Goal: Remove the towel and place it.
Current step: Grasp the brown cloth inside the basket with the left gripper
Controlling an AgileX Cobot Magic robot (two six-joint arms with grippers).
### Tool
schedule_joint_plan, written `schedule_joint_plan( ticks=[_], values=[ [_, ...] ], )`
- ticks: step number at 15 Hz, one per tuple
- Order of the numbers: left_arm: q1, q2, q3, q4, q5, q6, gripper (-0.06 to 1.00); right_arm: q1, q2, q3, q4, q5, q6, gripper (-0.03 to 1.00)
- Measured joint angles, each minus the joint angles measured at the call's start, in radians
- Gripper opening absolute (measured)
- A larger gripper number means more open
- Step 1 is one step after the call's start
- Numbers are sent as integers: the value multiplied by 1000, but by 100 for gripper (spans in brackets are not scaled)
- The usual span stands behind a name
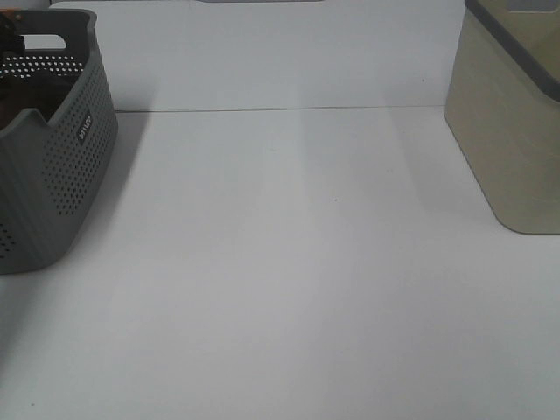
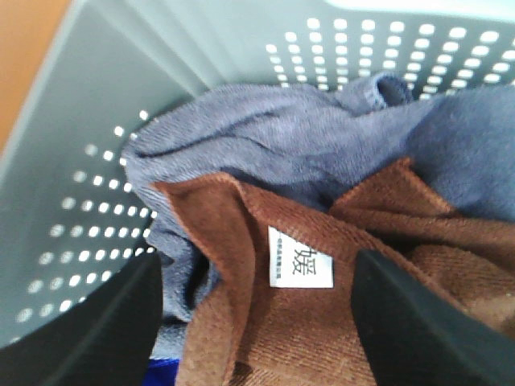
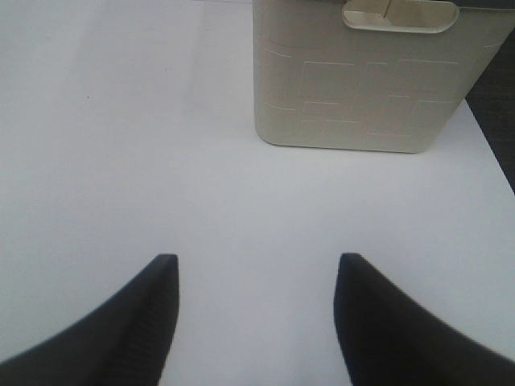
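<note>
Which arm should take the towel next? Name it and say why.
Left. Its hand is open over the towel in the basket, fingers either side of the white tag. The right hand is open over the table by the beige bin, with no towel in its view.

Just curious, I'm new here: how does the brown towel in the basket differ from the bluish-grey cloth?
The towel is reddish-brown, the cloth bluish-grey. The towel carries a white tag; the cloth shows none. The towel lies partly over the cloth. Both are plush and lie crumpled in the perforated basket.
</note>
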Motion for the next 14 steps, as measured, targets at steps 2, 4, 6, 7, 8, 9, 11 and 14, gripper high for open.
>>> schedule_joint_plan(
  ticks=[2,4,6,7,8,9,11,14],
  values=[
    [10,7,0,-8,-9,-5,64,0,0,0,0,0,0,55],
    [32,17,0,-14,-6,-8,64,0,0,0,0,0,0,55],
    [47,32,0,-15,-4,-11,64,0,0,0,1,0,0,55],
    [48,39,0,-15,-5,-12,63,0,0,0,1,0,0,55],
    [48,45,0,-21,-13,-12,60,0,0,0,1,0,0,55],
    [48,48,0,-29,-18,-12,57,0,0,0,1,0,0,55],
    [48,53,0,-37,-32,-12,50,0,0,0,1,0,0,55],
    [45,58,-6,-37,-38,-2,24,0,0,0,1,0,0,55]
  ],
)
